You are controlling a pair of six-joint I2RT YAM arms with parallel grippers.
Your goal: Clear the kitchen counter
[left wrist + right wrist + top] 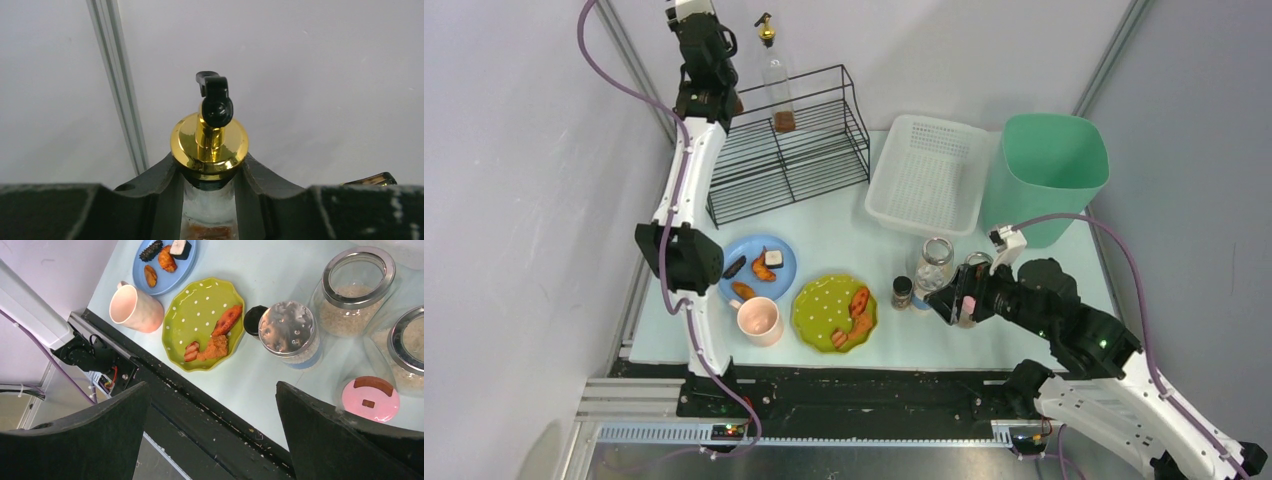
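Hovering over the near edge of the counter (pixel 844 222), the right gripper (pixel 211 388) gapes wide and holds nothing. Little looks cleared: two plates (pixel 782 272) of food, one cup (pixel 759 320), three jars (pixel 357 285), one small pot (pixel 255 320) and one pink lid (pixel 370 399) sit on the mint top. Beyond stand one empty basket (pixel 929 170) and one bin (pixel 1049 170). Farthest, the left gripper (pixel 210 186) clamps one bottle (pixel 210 142) by the neck at the rack (pixel 824 150).

Table (pixel 844 235): one.
Plates, two: blue plate (pixel 752 246), green plate (pixel 819 300).
Mug (pixel 759 320): one.
Grain jars (pixel 357 295): two.
Shiny-lidded jar (pixel 287 330): one.
Small dark-capped bottle (pixel 255 319): one.
Pink lid (pixel 370 399): one.
Pump bottles (pixel 774 80): two.
Wire rack (pixel 784 160), basket (pixel 924 175), bin (pixel 1054 170): one each.
Food bits on blue plate: four.
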